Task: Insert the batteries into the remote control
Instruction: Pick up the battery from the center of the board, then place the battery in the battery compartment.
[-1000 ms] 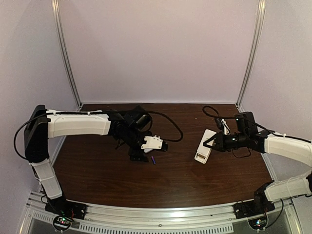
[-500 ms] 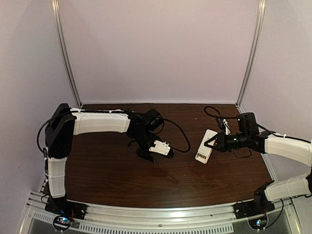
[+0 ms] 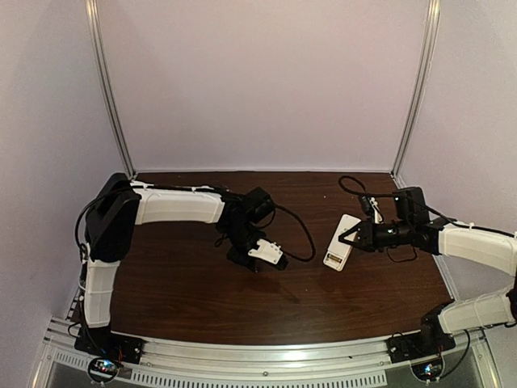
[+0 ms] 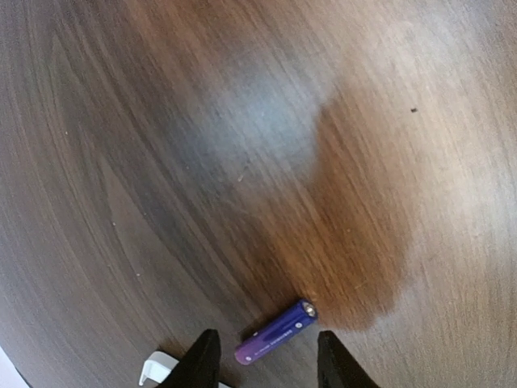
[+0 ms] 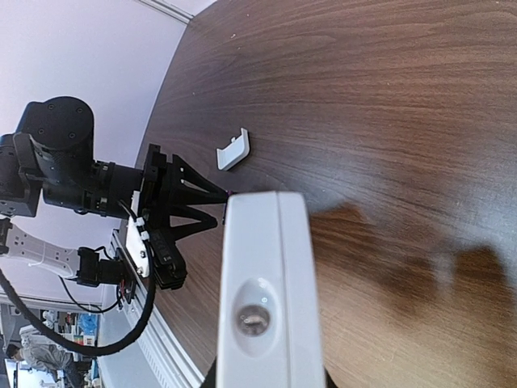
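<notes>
Left jaws stand apart astride the slim purple battery (image 4: 275, 332), its print unreadable; right jaws clamp the white rectangular remote (image 3: 334, 255).

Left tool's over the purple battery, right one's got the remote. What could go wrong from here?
1. The purple battery lies slanted between the fingers of the left tool, so closing may roll or spin it away rather than clamp it.
2. A small white part sits right beside one finger and might get nudged or pinched.
3. The right tool alone holds the remote control; pressing a battery in could twist it in that grip.
</notes>
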Robot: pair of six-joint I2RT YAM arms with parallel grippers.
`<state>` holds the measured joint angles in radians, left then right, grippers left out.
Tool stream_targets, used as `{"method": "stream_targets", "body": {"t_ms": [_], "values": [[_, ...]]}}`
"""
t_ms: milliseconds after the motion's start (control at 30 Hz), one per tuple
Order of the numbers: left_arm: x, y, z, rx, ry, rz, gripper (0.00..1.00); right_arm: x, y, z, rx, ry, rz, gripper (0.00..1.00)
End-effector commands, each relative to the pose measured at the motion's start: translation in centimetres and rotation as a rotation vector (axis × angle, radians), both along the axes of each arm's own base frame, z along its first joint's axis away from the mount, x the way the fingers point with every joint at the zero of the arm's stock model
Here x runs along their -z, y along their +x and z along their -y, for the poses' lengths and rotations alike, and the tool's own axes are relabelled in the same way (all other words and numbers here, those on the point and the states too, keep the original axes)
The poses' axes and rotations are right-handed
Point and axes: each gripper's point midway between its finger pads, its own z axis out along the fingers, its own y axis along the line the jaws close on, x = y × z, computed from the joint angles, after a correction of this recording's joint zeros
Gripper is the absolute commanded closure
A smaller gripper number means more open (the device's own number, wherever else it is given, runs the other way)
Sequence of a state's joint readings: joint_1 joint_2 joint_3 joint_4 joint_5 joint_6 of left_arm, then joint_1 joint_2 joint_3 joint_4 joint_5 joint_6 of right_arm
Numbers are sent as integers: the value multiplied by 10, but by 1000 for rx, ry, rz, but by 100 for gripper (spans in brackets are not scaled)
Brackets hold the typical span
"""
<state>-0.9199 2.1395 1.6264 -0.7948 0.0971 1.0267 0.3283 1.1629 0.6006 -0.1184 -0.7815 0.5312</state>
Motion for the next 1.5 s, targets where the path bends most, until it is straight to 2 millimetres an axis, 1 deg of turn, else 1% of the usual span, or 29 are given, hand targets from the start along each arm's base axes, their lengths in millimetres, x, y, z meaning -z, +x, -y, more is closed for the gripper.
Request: {"method": "stream_targets", "body": {"t_ms": [0,100,167,233,300,367,500,567,633,700,767,833,967,1033,1133,1233,1367,1467], "values": [[10,4,0,11,21,8,59,1,0,-3,-14,31,-7,100],[20,5,-5,5,47,3,62,1,0,-3,-18,35,-11,100],[22,4,-6,5,50,-1,65,1,-1,-3,-18,37,-13,100],[23,4,-6,6,54,-2,69,1,0,-3,-19,37,-14,100],[23,3,-7,3,53,-8,77,1,0,-4,-21,36,-14,100],[20,-1,-5,-11,43,-26,84,1,0,-4,-21,38,-17,100],[3,-14,-1,-54,-24,-81,97,3,0,-6,-27,53,-31,100],[-6,-23,1,-80,-70,-121,100,3,1,-9,-28,73,-39,100],[-24,-30,7,-118,-136,-160,100,2,1,-11,-30,101,-54,100],[-50,-37,15,-144,-225,-193,100,-2,2,-16,-33,135,-59,100],[-86,-48,26,-146,-357,-239,100,-4,2,-22,-39,155,-71,100],[-128,-57,35,-151,-509,-261,100,-4,1,-30,-54,175,-87,100],[-197,-72,45,-170,-811,-244,100,-9,-2,-45,-68,205,-93,100],[-209,-76,51,-196,-868,-239,100,-14,-2,-53,-75,218,-88,100],[-213,-81,64,-218,-889,-227,100,-21,-4,-66,-93,247,-91,100],[-216,-91,75,-196,-916,-240,100,-25,-8,-79,-115,265,-100,100],[-210,-101,85,-164,-915,-262,100,-31,-14,-93,-146,309,-127,100],[-197,-110,91,-139,-886,-270,100,-33,-19,-101,-163,324,-147,100]]}}
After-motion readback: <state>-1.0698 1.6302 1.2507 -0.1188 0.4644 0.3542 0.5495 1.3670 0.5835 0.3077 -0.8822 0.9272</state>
